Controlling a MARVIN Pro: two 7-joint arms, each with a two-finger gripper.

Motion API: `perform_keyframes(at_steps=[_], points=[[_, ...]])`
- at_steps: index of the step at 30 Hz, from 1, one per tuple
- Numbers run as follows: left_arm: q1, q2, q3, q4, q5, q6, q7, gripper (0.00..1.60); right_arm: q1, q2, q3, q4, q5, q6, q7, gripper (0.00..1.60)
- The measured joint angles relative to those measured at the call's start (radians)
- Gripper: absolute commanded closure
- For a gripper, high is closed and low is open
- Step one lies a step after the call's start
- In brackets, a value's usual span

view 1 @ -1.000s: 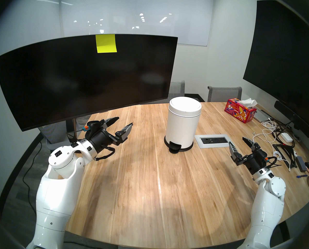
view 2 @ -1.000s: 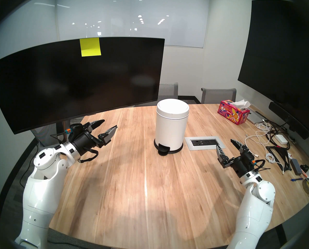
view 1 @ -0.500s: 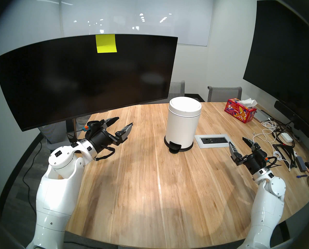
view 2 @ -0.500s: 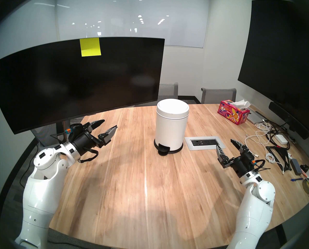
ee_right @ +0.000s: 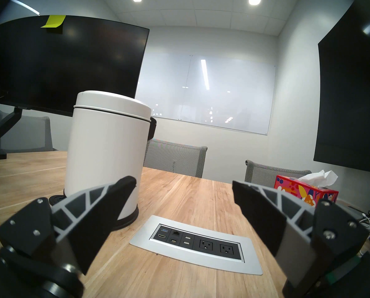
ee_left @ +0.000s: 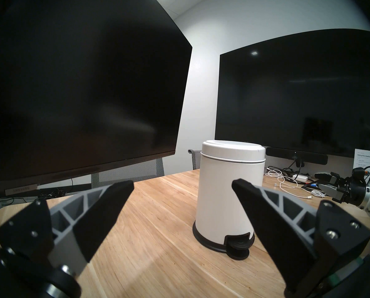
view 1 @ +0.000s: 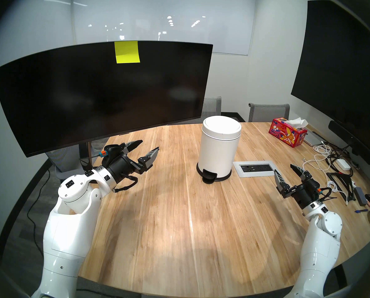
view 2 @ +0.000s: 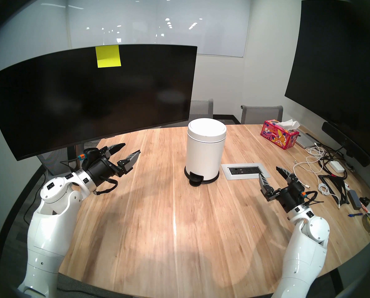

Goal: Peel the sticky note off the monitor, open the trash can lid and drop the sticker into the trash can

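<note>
A yellow-green sticky note hangs from the top edge of the wide curved monitor, its lower part curling off the dark screen in the right wrist view. The white trash can stands mid-table with its lid down and its black pedal facing me. My left gripper hovers open below the monitor's lower edge, left of the can. My right gripper is open and empty, low over the table right of the can.
A silver power-outlet panel is set into the wooden table between the can and my right gripper. A tissue box, cables and small items crowd the right side. A big flat black screen hangs at right. Grey chairs stand behind.
</note>
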Motion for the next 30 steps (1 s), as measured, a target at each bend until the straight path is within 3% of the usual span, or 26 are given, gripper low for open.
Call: perform_keyframes(at_steps=[30], points=[[0.000,-0.001,-0.001,0.000,0.001,0.000,-0.001,0.00,0.000,0.000,0.000,0.000,0.000,0.000,0.000,0.00]])
